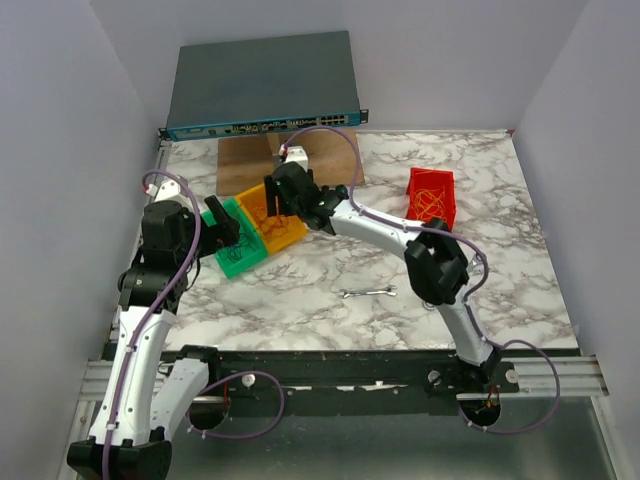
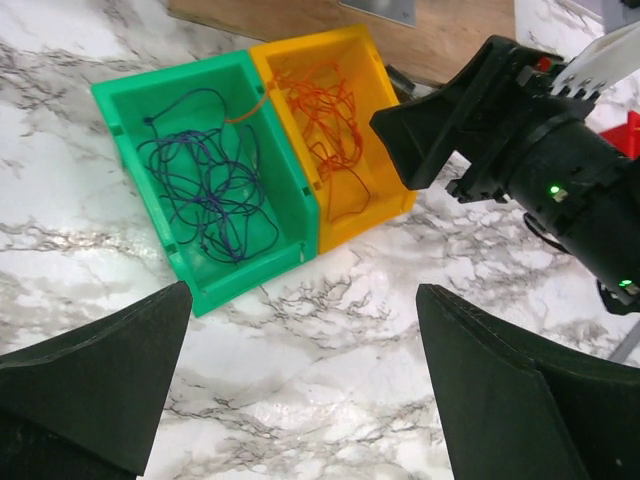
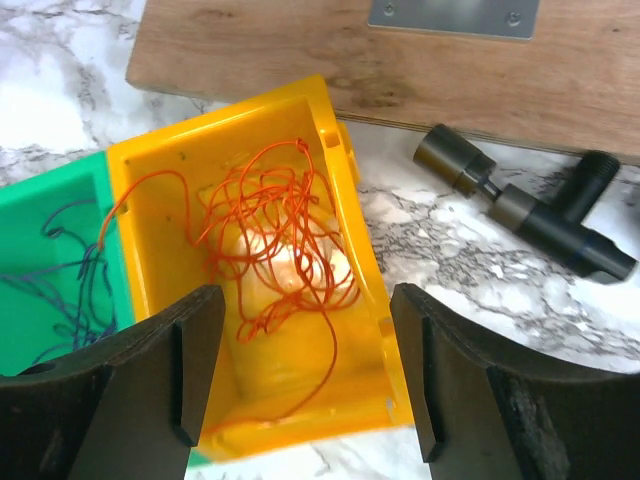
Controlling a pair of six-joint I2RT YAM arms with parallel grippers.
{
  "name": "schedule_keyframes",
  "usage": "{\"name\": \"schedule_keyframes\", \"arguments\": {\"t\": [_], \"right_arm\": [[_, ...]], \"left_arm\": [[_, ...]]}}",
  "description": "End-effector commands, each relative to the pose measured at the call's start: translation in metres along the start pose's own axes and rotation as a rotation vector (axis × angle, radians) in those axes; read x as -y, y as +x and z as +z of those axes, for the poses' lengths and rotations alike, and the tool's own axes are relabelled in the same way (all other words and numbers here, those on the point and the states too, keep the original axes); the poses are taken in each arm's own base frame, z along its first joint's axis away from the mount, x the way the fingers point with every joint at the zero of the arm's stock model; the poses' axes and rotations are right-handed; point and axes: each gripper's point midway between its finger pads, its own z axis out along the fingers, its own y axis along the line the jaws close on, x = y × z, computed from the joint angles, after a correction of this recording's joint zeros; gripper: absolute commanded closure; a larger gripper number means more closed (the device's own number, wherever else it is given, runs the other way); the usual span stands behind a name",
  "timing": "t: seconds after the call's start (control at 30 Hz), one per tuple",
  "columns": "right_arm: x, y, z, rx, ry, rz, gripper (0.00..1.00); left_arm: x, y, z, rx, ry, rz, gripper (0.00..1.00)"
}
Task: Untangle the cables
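Note:
A tangle of orange cables [image 3: 285,235] lies in a yellow bin [image 3: 350,200]. My right gripper [image 3: 305,370] hangs open above that bin's right side, nothing between its fingers. Beside it, a green bin [image 2: 135,150] holds dark blue cables [image 2: 205,185], and one orange strand [image 2: 245,115] reaches over the shared wall. My left gripper [image 2: 305,380] stands wide open high over the green bin's left side. A red bin [image 1: 431,195] at the right holds more orange and yellow cables [image 1: 432,203].
A network switch [image 1: 262,85] sits at the back, with a wooden board [image 1: 250,160] in front of it. Black pipe fittings [image 3: 520,205] lie by the board. A small wrench [image 1: 367,292] rests on the marble table [image 1: 300,300] near the front.

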Motion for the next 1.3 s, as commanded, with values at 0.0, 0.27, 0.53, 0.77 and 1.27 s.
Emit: {"name": "schedule_keyframes", "arguments": {"t": [0.0,0.27,0.53,0.77,1.27], "right_arm": [[-0.007,-0.042,-0.049,0.064,-0.069,0.013,0.26],[0.01,-0.034,-0.099,0.037,-0.13,0.007,0.29],[0.104,-0.027,-0.152,0.03,-0.283,0.314,0.26],[0.213,-0.016,-0.205,0.194,-0.033,0.284,0.22],[0.316,0.025,-0.301,0.811,0.366,-0.054,0.19]], "left_arm": [[0.019,0.005,-0.001,-0.036,0.118,0.021,0.01],[0.045,0.015,-0.001,-0.073,0.277,0.014,0.01],[0.055,0.037,0.006,-0.029,0.276,-0.011,0.02],[0.044,0.063,0.027,0.016,0.186,0.031,0.01],[-0.022,0.02,0.042,0.605,-0.024,0.265,0.01]]}}
